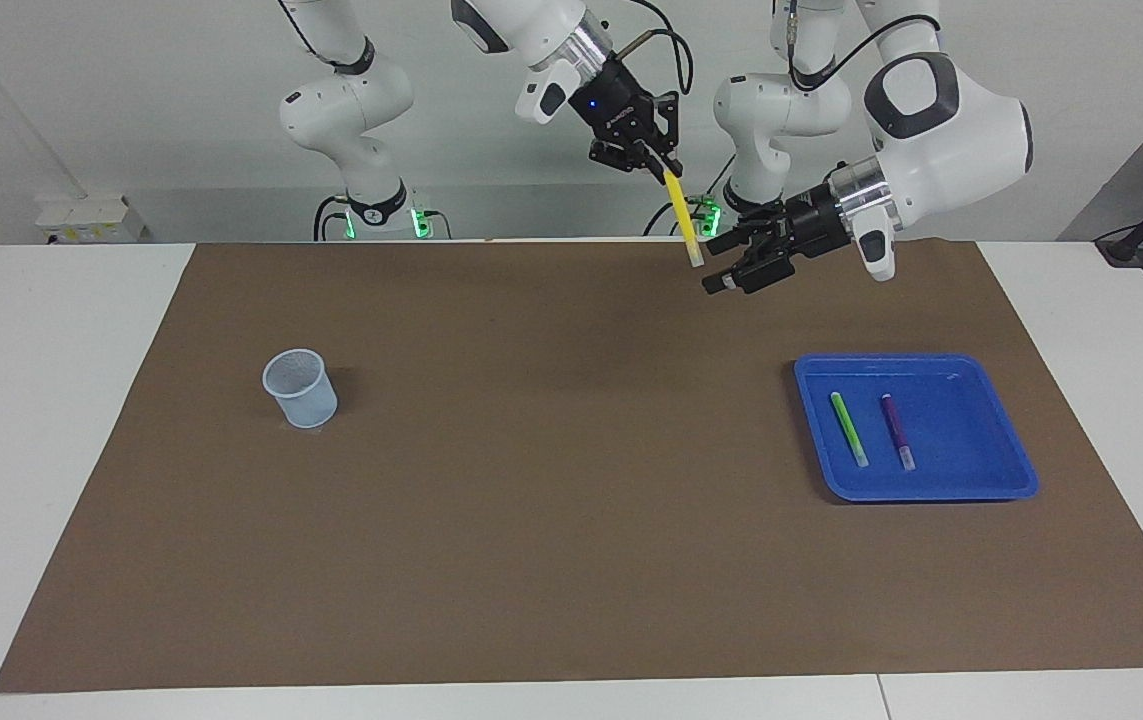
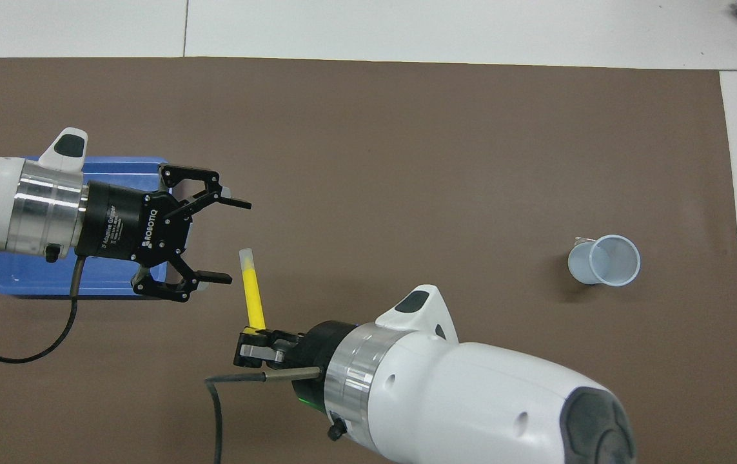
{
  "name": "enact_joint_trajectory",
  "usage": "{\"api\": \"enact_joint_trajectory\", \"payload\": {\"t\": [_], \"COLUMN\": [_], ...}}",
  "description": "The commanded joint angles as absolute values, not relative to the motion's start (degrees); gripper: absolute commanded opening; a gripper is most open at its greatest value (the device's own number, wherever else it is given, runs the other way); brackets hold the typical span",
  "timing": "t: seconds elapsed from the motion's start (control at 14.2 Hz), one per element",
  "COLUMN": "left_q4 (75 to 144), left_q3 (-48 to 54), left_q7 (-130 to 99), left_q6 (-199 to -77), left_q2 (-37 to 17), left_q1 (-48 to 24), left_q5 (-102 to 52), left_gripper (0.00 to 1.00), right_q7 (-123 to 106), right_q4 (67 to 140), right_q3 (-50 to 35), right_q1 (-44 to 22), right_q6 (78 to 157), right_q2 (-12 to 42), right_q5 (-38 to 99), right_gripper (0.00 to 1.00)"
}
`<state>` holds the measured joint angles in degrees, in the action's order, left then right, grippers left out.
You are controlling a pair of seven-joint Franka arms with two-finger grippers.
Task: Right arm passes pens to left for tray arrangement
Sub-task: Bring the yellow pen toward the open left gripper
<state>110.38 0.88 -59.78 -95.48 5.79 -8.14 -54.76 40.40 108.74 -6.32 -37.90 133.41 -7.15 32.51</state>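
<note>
Right hand (image 1: 664, 168) pinching the yellow pen (image 1: 683, 220), whose pale tip hangs just beside the spread fingers of the left hand (image 1: 721, 263), both raised above the tabletop (image 1: 531, 500).

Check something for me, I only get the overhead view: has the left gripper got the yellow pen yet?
Observer: Not yet. In the facing view the yellow pen ends just short of the open left gripper, apart from it.
Operator: How high is it?
Observer: Well above the mat. It slants down from the right gripper, which is shut on its top end.
Operator: What's in the tray? The arm covers it here.
Observer: A green pen and a purple pen lie side by side in the tray.
</note>
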Motion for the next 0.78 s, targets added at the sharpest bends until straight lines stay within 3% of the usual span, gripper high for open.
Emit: {"api": "enact_joint_trajectory", "payload": {"t": [0.0, 0.42, 0.71], "left_q4": [112.15, 113.99, 117.59], "left_q3": [0.26, 0.35, 1.32], "left_q7": [-60.73, -61.79, -61.87], "left_q6": [-91.77, -91.49, -98.6], "left_q2": [8.35, 10.37, 11.6], "left_q1": [-7.82, -8.35, -10.63], "left_q5": [-55.02, -55.02, -55.02], "left_gripper": [0.97, 0.94, 0.94], "right_q7": [36.93, 33.92, 33.75], "right_q4": [109.07, 108.9, 108.98], "right_q3": [-6.15, -6.15, -6.15], "right_q1": [-37.88, -37.0, -37.0], "right_q6": [136.49, 136.5, 136.49], "right_q2": [-5.98, -5.63, -5.63], "right_q5": [32.78, 32.87, 32.87], "right_gripper": [0.0, 0.0, 0.0]}}
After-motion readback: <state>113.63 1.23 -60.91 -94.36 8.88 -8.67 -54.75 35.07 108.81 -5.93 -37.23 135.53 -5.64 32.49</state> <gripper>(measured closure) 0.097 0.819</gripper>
